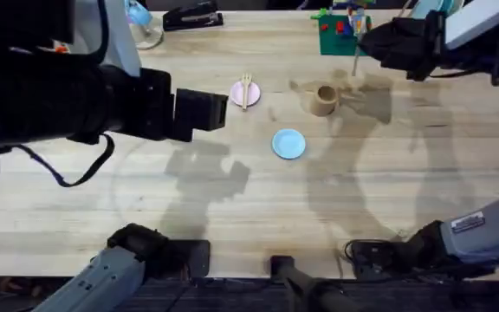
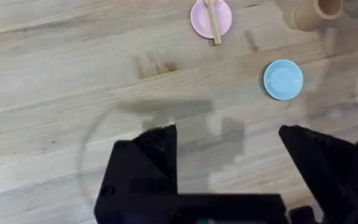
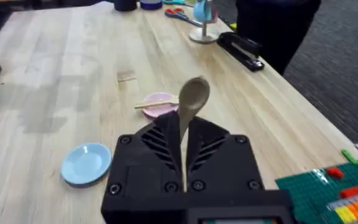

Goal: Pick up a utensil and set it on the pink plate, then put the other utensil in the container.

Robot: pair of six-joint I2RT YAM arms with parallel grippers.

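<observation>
The pale wooden fork (image 1: pixel 246 89) lies across the small pink plate (image 1: pixel 240 94), left of the tan container (image 1: pixel 323 99). My right gripper (image 1: pixel 369 39) hovers high at the back right, beyond the container, shut on the handle of the wooden spoon (image 1: pixel 355 56). In the right wrist view the spoon (image 3: pixel 190 106) stands up between the fingers (image 3: pixel 160 140) of the gripper (image 3: pixel 184 146), with the pink plate (image 3: pixel 162 99) and fork (image 3: pixel 149 106) beyond. My left gripper (image 1: pixel 219 108) is open and holds nothing, raised just left of the pink plate (image 2: pixel 211 17), the fork (image 2: pixel 214 22) and the container (image 2: pixel 316 12).
A light blue plate (image 1: pixel 288 143) sits in front of the pink plate and container. A green brick board (image 1: pixel 340 30) with coloured bricks lies at the back right. A black stapler (image 1: pixel 191 16) and a small stand (image 1: pixel 144 33) are at the back left.
</observation>
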